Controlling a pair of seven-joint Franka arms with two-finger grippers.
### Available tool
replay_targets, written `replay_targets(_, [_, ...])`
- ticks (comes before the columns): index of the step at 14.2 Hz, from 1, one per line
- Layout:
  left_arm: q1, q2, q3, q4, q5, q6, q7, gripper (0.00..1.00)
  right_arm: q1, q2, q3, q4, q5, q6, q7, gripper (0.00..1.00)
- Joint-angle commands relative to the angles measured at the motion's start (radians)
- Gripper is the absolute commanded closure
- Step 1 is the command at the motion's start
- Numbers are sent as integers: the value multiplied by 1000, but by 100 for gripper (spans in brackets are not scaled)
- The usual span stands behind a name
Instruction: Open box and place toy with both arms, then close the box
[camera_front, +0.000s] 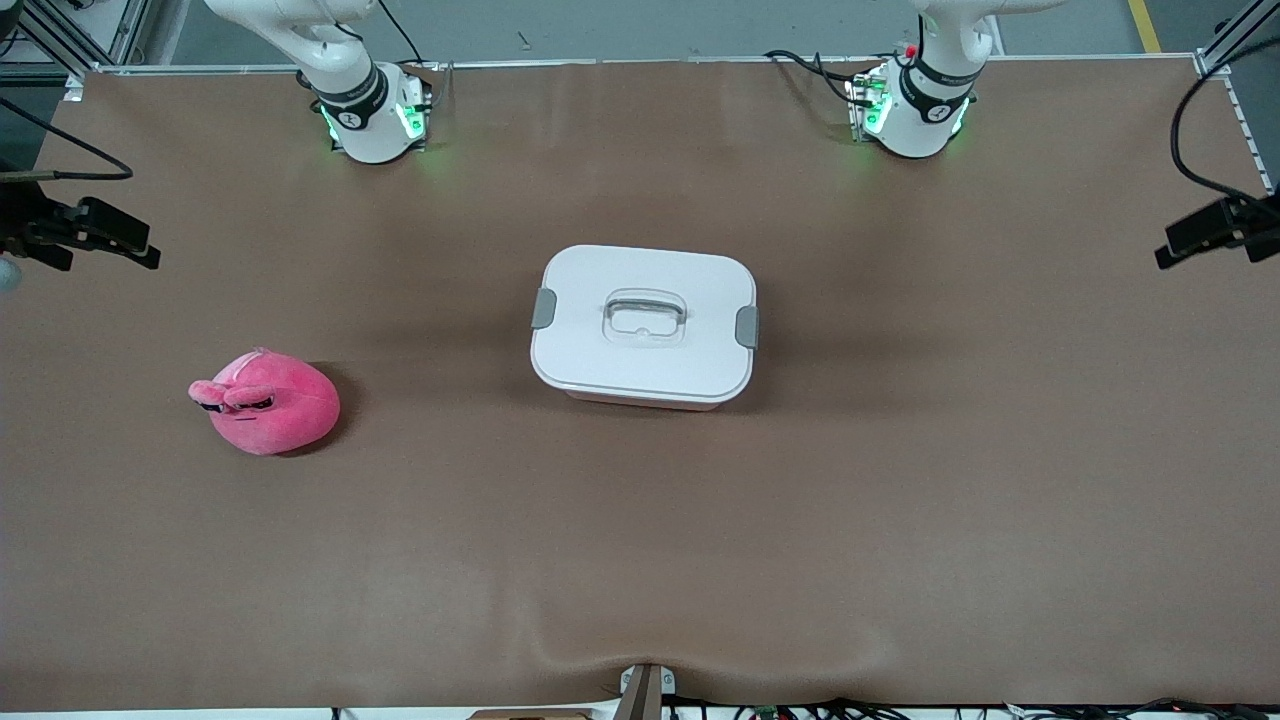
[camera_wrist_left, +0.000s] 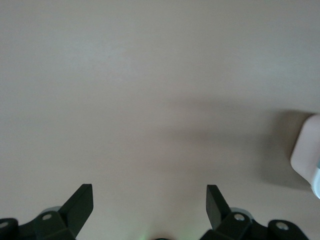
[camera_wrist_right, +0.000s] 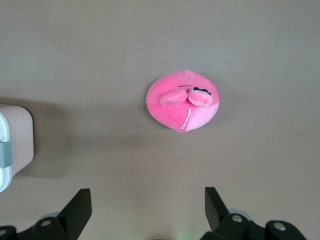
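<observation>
The box (camera_front: 645, 345) stands at the middle of the table, its white lid on, with a grey clip (camera_front: 543, 308) at each end and a clear handle (camera_front: 645, 315) on top. The pink plush toy (camera_front: 268, 402) lies on the table toward the right arm's end, a little nearer the front camera than the box. My right gripper (camera_wrist_right: 148, 191) is open and empty, high over bare table, with the toy (camera_wrist_right: 181, 99) and a box corner (camera_wrist_right: 15, 145) below. My left gripper (camera_wrist_left: 149, 187) is open and empty over bare table, with a box corner (camera_wrist_left: 307, 155) at the view's edge.
The brown table cover (camera_front: 640, 540) spans the whole table. My black grippers hang at the table's two ends, one at the right arm's end (camera_front: 90, 235) and one at the left arm's end (camera_front: 1215, 230). The two arm bases (camera_front: 370, 115) (camera_front: 915, 110) stand along the table's edge farthest from the front camera.
</observation>
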Motion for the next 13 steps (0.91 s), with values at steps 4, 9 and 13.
replay_targets(4, [-5, 49, -9, 61, -45, -19, -206, 0, 10, 54, -2, 39, -6, 5, 1, 0])
replay_targets(9, [-89, 65, -40, 61, -58, -19, -608, 0, -5, 101, -4, 37, -35, 14, -16, 0])
replay_targets(13, [-143, 85, -41, 60, -92, -17, -815, 0, 4, 175, -4, 33, -17, 20, -63, 0])
